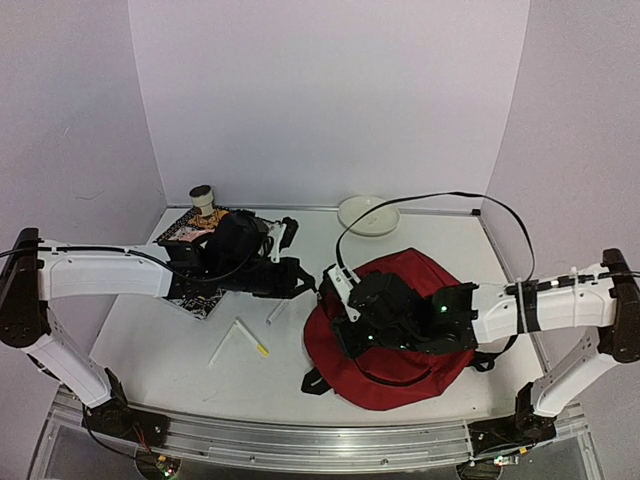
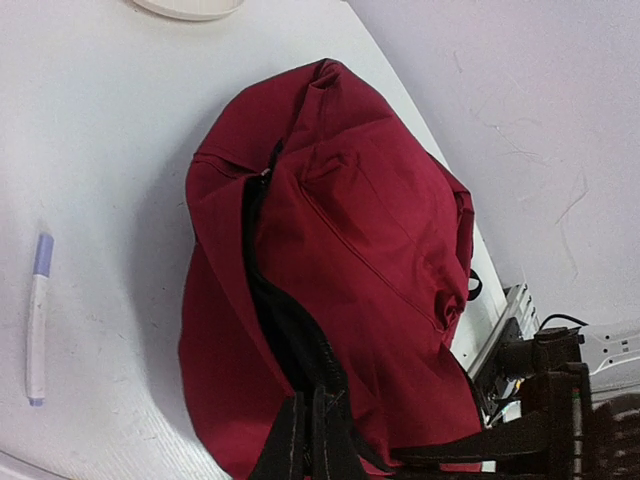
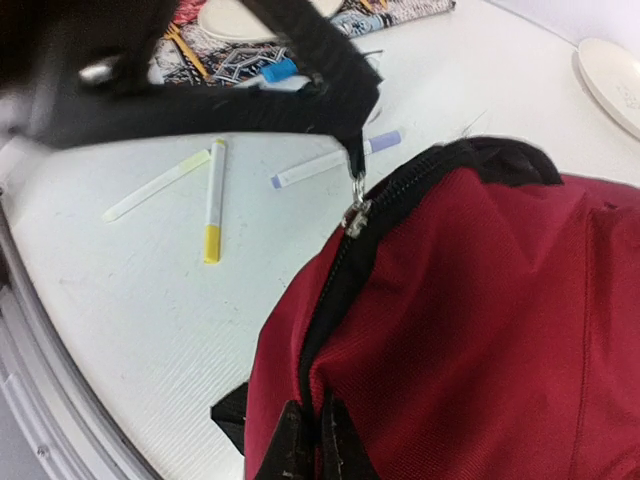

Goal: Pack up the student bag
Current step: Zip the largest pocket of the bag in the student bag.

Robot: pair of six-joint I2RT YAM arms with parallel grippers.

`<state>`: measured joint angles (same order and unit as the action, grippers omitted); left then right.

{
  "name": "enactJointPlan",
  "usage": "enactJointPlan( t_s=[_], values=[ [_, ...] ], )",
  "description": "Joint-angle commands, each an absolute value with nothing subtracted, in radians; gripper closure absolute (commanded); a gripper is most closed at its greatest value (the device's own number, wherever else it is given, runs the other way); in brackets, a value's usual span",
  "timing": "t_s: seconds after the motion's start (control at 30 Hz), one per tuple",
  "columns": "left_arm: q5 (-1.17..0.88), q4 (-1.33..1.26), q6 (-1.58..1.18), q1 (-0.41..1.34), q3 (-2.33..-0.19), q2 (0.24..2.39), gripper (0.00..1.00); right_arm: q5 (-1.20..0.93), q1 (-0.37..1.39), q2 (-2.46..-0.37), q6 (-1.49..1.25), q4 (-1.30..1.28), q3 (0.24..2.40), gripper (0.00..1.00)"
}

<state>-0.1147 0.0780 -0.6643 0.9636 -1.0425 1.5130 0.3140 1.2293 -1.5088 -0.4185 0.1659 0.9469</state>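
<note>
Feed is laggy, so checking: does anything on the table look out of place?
Three pens lie loose at different angles on the table beside the backpack, not inside it. Nothing looks spilled or damaged.

Robot lab: white backdrop panels (image 1: 320,90), aluminium rail (image 1: 330,442)

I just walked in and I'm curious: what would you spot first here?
The big dark-red bag on the right half of the table catches the eye first, with the right gripper shut at its zipper. Next come the pens scattered on the table to the left of the bag, and a white plate at the back.
</note>
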Motion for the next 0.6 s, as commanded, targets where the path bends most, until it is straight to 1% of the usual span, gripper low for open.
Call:
enactJointPlan(
  t_s=[0.0, 0.3, 0.57],
  values=[
    [-0.047, 0.087, -0.581, 0.894, -1.152, 1.553, 1.00, 0.225, 1.232, -1.393, -0.333, 0.114, 0.883, 1.00],
    [-0.032, 0.124, -0.475, 0.820, -1.314, 1.723, 1.00, 0.111, 1.232, -1.213, -0.264, 0.123, 0.804, 1.00],
    [-0.093, 0.126, -0.467, 0.815, -1.427, 1.944, 1.00, 0.102, 1.232, -0.972, -0.241, 0.139, 0.756, 1.00]
  ],
)
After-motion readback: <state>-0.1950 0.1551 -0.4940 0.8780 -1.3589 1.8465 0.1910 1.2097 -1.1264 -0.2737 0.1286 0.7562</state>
